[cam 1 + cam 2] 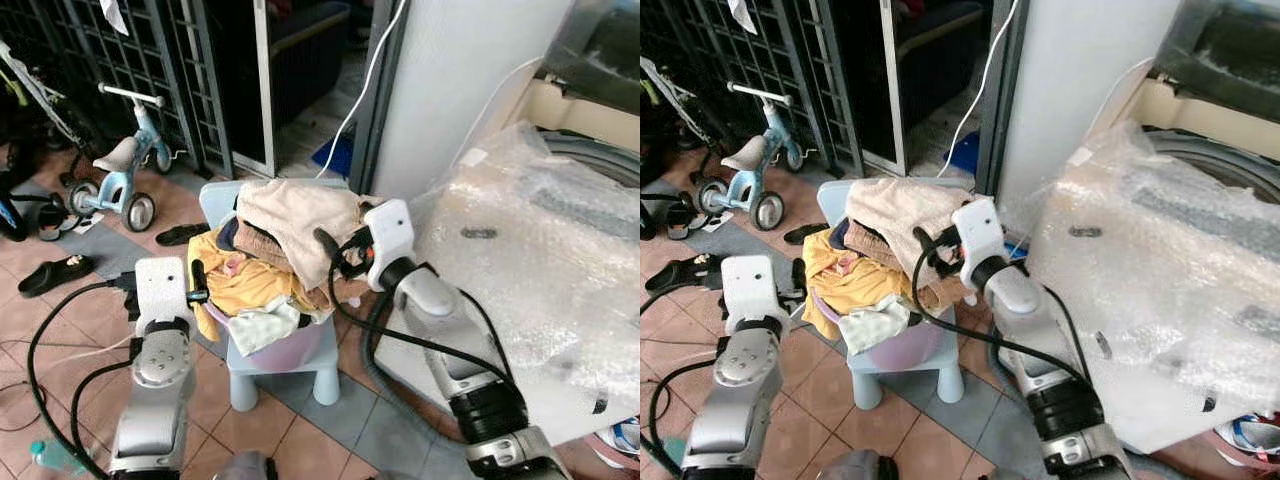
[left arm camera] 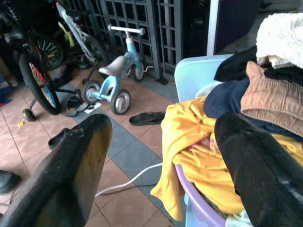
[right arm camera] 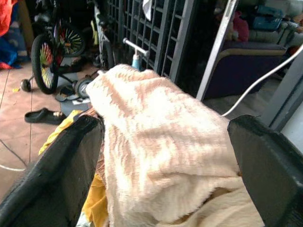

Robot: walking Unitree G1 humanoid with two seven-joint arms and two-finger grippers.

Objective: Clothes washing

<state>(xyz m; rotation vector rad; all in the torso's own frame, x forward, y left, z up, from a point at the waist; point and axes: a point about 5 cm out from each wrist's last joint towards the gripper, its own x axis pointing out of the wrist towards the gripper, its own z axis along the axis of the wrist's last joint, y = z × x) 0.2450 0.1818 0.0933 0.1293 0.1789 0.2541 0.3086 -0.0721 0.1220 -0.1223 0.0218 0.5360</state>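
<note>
Right wrist view: right gripper (image 3: 165, 156) spread wide around cream towel (image 3: 161, 156) topping basket (image 1: 290, 350) pile, lining up grab; left gripper (image 2: 161, 175) spread at basket's left rim.

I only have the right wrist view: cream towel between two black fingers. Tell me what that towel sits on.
Observer: The cream towel tops a pile of clothes in a lilac basin set on a small pale blue chair.
Operator: Report the left gripper.
Observer: The left gripper is at the pile's other side, fingers open, next to a yellow garment that hangs over the basin rim.
Operator: Say what is to my right.
Observer: A big object wrapped in bubble wrap stands right beside the right gripper, whose fingers are open on either side of the towel.
</note>
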